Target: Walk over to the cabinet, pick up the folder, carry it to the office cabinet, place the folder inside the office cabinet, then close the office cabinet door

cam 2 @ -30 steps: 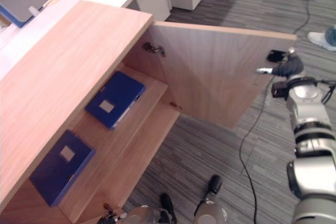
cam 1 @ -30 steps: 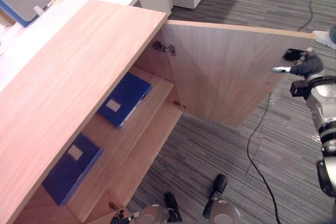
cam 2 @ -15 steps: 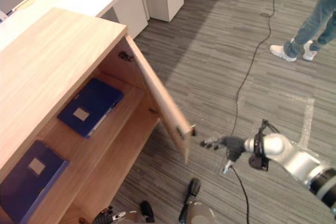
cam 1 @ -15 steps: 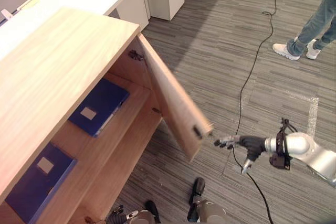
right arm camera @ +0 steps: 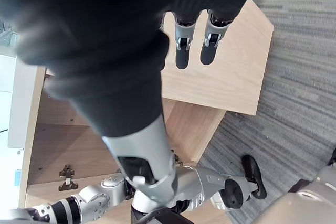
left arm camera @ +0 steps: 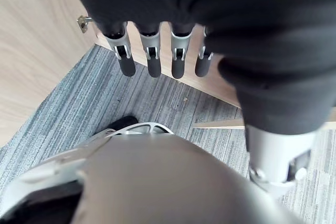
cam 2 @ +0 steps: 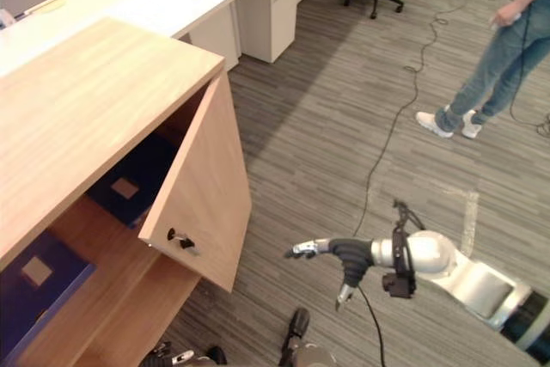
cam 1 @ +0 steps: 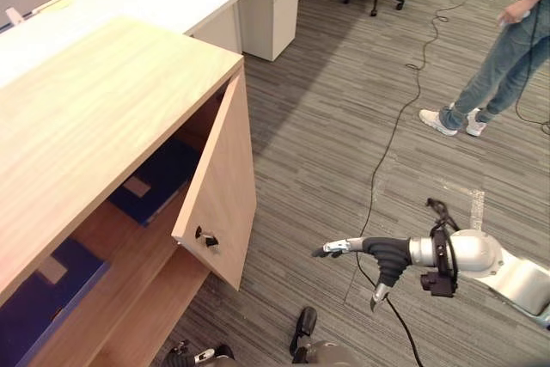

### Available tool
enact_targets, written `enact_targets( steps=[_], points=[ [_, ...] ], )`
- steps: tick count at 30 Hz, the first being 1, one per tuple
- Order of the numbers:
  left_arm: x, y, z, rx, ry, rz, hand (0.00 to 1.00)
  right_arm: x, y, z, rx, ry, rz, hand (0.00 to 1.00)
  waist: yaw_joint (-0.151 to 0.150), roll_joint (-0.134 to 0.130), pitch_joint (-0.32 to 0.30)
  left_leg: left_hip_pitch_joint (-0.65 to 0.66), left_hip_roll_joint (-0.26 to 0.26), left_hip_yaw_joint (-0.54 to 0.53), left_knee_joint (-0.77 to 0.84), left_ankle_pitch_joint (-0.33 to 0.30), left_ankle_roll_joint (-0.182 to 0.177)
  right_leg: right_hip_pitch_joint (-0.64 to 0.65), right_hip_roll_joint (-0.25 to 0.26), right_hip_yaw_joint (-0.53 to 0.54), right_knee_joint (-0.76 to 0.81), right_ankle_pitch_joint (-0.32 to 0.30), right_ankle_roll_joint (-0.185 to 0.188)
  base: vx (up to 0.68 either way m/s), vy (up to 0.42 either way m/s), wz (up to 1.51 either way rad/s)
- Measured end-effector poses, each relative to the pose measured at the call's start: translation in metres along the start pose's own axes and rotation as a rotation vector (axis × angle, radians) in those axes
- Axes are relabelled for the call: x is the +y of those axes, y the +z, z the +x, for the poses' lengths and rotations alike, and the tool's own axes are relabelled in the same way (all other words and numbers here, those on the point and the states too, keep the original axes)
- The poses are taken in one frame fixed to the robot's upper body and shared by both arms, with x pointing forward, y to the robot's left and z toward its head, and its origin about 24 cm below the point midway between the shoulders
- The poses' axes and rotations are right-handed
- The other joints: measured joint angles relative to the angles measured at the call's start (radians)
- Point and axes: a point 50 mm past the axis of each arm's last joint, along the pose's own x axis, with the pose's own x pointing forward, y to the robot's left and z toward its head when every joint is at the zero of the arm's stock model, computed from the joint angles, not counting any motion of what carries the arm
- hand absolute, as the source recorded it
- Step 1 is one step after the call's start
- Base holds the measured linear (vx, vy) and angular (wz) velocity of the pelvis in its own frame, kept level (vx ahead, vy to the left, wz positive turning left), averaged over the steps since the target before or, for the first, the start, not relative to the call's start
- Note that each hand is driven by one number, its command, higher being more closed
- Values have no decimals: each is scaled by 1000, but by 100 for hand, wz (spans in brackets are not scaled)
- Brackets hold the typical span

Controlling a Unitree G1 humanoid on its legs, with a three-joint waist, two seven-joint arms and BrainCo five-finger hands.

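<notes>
Fingers (cam 1: 337,247) of right hand (cam 1: 382,253) straight and empty, apart from half-shut office cabinet door (cam 1: 222,186), blue folder (cam 1: 155,182) flat at hinge-side end of shelf (cam 1: 105,231) inside, fingers of left hand (left arm camera: 151,56) straight too, holding nothing

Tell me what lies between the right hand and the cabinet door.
Only bare grey carpet: in the left eye view the right hand, fingers straight, points at the partly open cabinet door, with a gap of floor between them.

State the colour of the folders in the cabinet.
Dark blue, each with a pale square label; the folders show best in the right eye view.
</notes>
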Motion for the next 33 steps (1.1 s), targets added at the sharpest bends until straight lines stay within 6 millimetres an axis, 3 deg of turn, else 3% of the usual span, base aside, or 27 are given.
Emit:
enact_targets(
  steps=[7, 10, 12, 14, 18, 19, 21, 22, 24, 25, 28, 29, 30, 31, 32, 33],
  points=[
    [-2, 3, 1, 5, -3, 1, 0, 26, -64, 54, 194, 8, 91, 0, 41, 1, -12, -8, -12, -34, 3, 2, -1, 14, -17, -35, 0, 0, 4, 52, 61, 18],
    [-3, 4, 2, 9, -3, 13, 0, 46, -94, 88, 280, -46, 244, 0, 43, 1, -20, -7, -18, -63, 1, 2, 1, 32, -28, -61, 0, -3, 13, 12, 70, 26],
    [-5, 4, 2, 11, 2, 12, 0, 61, -115, 111, 362, -184, 445, 0, 49, 5, -28, -8, -25, -76, 0, 3, 3, 38, -37, -74, 0, -3, 19, 0, 71, 19],
    [-8, 5, 2, 15, 1, 3, 0, 71, -128, 120, 436, -308, 590, 0, 55, 10, -31, -8, -32, -80, -1, 3, 6, 41, -45, -78, 0, -1, 22, 8, 80, 13],
    [-10, 6, 3, 19, 15, -4, 0, 104, -152, 112, 611, -499, 847, 0, 58, 15, -34, 19, -53, -120, -8, 4, 14, 89, -70, -118, 3, -8, 44, 23, 81, 32],
    [-11, 7, 3, 17, 17, 10, 0, 117, -160, 103, 657, -539, 916, 0, 54, 19, -37, 29, -65, -143, -19, 9, 25, 99, -92, -146, 35, -26, 63, 59, 141, 78],
    [-12, 8, 3, 12, 10, 45, 0, 141, -171, 85, 716, -606, 1045, 0, 37, 22, -38, 42, -95, -202, -32, 4, 54, 83, -184, -191, 215, -109, 92, 83, 224, 98],
    [-12, 8, 3, 13, 8, 55, 0, 155, -175, 76, 745, -632, 1112, 0, 37, 17, -41, 52, -120, -234, -43, 12, 67, 55, -245, -176, 346, -144, 91, 72, 208, 79],
    [-11, 7, 3, 14, 4, 83, 0, 170, -179, 70, 780, -656, 1187, 0, 36, 10, -38, 59, -147, -279, -58, 27, 77, 4, -303, -72, 483, -149, 72, 67, 199, 75],
    [-8, 5, 2, 18, 5, 98, 0, 177, -178, 70, 788, -657, 1221, 0, 35, 5, -42, 59, -156, -302, -65, 33, 84, -8, -309, -8, 510, -144, 66, 83, 190, 86],
    [-2, -2, 0, 36, 15, 113, 0, 195, -174, 74, 775, -705, 1373, 0, 30, -18, -50, 57, -165, -392, -89, 55, 91, 1, -281, 144, 514, -141, 53, 79, 76, 76],
    [-1, -2, 0, 38, 18, 112, 0, 199, -174, 74, 773, -722, 1408, 0, 25, -21, -52, 59, -157, -424, -98, 66, 94, -3, -265, 183, 520, -150, 32, 121, -24, 109],
    [0, -2, 1, 41, 23, 105, 0, 205, -173, 74, 772, -745, 1460, 0, 11, -15, -49, 48, -135, -479, -99, 72, 90, 5, -206, 257, 498, -237, 49, 113, -72, 98],
    [1, -2, 1, 43, 28, 93, 0, 208, -172, 74, 774, -748, 1475, 0, 4, -14, -48, 38, -123, -506, -97, 75, 85, 7, -166, 299, 476, -270, 61, 112, -146, 114],
    [3, 1, 3, 47, 38, 75, 0, 210, -171, 75, 768, -761, 1503, 0, -5, -15, -41, 28, -104, -553, -97, 78, 76, 4, -87, 377, 431, -306, 86, 85, -198, 113],
    [6, 2, 4, 53, 48, 56, 0, 213, -170, 77, 762, -766, 1524, 0, -18, -31, -34, 22, -103, -596, -94, 79, 66, 0, -33, 454, 380, -316, 100, 75, -218, 113]
  ],
)
